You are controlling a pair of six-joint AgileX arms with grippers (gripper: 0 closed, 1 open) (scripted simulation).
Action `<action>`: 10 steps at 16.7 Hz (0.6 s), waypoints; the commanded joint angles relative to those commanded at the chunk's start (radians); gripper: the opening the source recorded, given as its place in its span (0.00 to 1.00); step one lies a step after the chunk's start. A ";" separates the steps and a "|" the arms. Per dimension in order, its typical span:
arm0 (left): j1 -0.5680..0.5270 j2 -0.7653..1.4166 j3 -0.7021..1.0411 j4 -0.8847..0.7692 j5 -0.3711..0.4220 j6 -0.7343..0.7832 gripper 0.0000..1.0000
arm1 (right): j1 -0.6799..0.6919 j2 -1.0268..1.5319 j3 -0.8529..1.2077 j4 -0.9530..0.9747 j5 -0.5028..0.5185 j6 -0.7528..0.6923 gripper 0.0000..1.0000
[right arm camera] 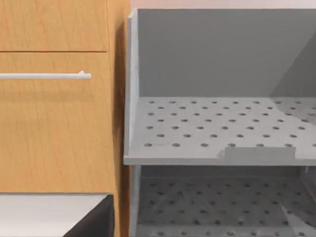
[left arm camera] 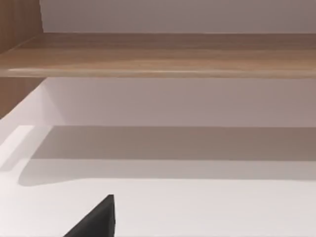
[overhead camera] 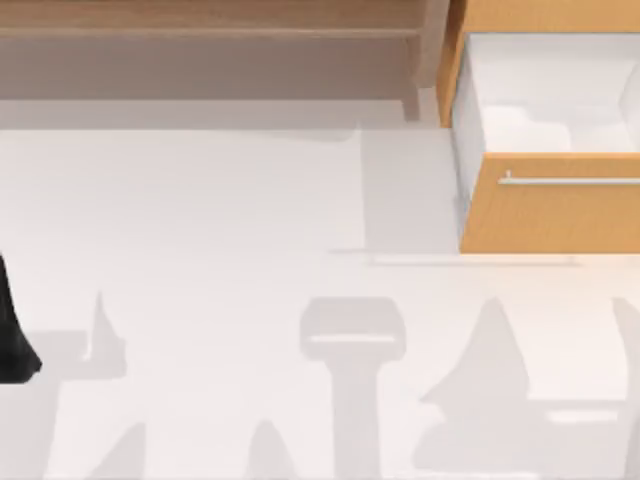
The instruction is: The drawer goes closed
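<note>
Top view puts the drawer (overhead camera: 545, 150) at the upper right of the frame, pulled out toward the lower edge. Its white inner walls are exposed, and its orange-tan front panel faces down the frame. The silver bar handle (overhead camera: 570, 181) runs left to right across that panel, so the drawer's long axis lies across the frame, and I judge the closing push must go toward the top edge, square onto the front.

My left arm (overhead camera: 12, 335) sits at the far left edge of the frame, well apart from the drawer, with the pale brown shelf unit (overhead camera: 215, 40) along the upper left. In the left wrist view a dark part of the left gripper (left arm camera: 96, 219) shows above the white desk (left arm camera: 197, 207), but I cannot tell whether it is released or clenched.

The right wrist view looks straight at the drawer front with its handle, beside a grey perforated rack (right arm camera: 222, 128). A dark part of the right gripper (right arm camera: 94, 222) sits at the lower edge. I cannot tell its state either, and it touches nothing I can see. I judge the right arm the nearer one.
</note>
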 joint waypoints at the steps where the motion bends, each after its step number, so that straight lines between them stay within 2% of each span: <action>1: 0.000 0.000 0.000 0.000 0.000 0.000 1.00 | 0.000 0.000 0.000 0.000 0.000 0.000 1.00; 6: 0.000 0.000 0.000 0.000 0.000 0.000 1.00 | 0.013 0.001 -0.010 0.008 0.007 -0.011 1.00; 10: 0.000 0.000 0.000 0.000 0.000 0.000 1.00 | 0.127 0.063 -0.079 0.128 0.079 -0.147 1.00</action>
